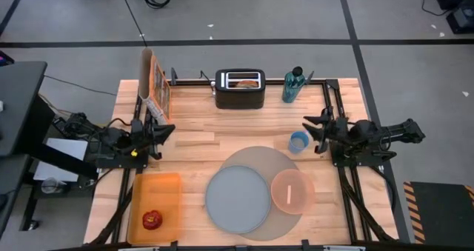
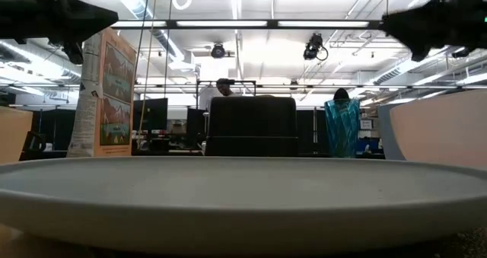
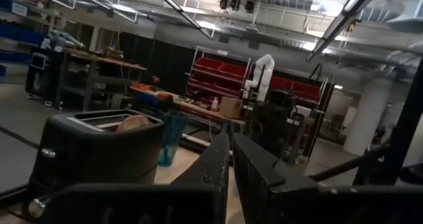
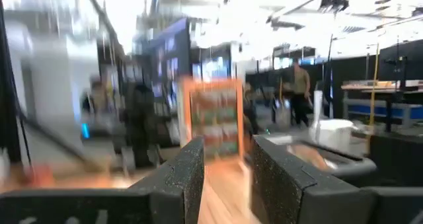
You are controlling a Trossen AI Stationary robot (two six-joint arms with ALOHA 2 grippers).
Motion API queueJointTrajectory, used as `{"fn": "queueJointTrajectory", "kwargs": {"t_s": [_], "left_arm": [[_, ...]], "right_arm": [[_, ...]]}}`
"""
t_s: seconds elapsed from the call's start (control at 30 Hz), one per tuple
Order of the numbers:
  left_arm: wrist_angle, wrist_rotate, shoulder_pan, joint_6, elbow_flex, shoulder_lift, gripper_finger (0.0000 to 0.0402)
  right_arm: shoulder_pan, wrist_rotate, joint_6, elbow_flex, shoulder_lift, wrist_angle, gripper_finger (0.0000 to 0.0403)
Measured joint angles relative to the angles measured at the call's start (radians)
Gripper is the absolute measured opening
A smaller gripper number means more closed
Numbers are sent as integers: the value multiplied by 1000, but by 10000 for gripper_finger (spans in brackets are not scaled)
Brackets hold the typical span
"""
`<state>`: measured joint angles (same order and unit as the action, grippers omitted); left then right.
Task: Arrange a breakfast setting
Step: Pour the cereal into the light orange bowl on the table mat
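Both arms are high, clear of the setting, L still, R moving. L gripper (image 1: 164,130) at table's 9 o'clock edge, fingers pressed together, nothing between them (L wrist view confirms). R gripper (image 1: 309,125) at 3 o'clock, jaws partly apart, empty.

Setting so far: mat (image 1: 285,161) at 6 o'clock of table centre; plate (image 1: 237,198) on mat, its near-left rim overhanging mat edge; bowl (image 1: 290,190) on mat at plate's 3 o'clock, rims touching or nearly so, cannot tell which. Pale strip inside bowl, poss. the spoon; not certain. Cup (image 1: 298,141) off mat at its 1 o'clock, just beside R gripper. Apple (image 1: 152,220) in orange tray (image 1: 167,184) at 7 o'clock. Bagel (image 1: 246,81) down in toaster (image 1: 240,89) slots at 12 o'clock.

Risks, as judged:
- Cup sits right under R fingers; a careless descent clips the rim and tips it toward mat.
- Bagel is deep in the slot; a pinch on its exposed edge may slip, or drag toaster.
- Apple is round; likely rolls on the flat plate if released high.
- Bowl crowds plate; placing anything at plate's 3 o'clock may nudge bowl.
- Cereal box (image 1: 156,84) and bottle (image 1: 294,84) stand upright flanking toaster; a wide arm swing topples either.
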<state>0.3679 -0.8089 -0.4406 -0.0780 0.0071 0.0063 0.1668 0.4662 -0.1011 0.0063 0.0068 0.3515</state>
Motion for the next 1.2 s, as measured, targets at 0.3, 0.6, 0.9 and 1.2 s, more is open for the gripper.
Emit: {"fn": "queueJointTrajectory", "kwargs": {"t_s": [0.3, 0.6, 0.9, 1.2], "left_arm": [[27, 1, 0, -259, 0, 0, 27], [24, 2, 0, -642, 0, 0, 27], [21, -17, 1, -776, 0, 0, 27], [26, -8, 1, -769, 0, 0, 27]], "right_arm": [[-37, 427, 470, 0, -1, 163, 132], [-40, 453, 580, 0, -1, 256, 132], [-40, 393, 633, 0, -1, 278, 132], [-40, 414, 666, 0, -1, 330, 132]]}}
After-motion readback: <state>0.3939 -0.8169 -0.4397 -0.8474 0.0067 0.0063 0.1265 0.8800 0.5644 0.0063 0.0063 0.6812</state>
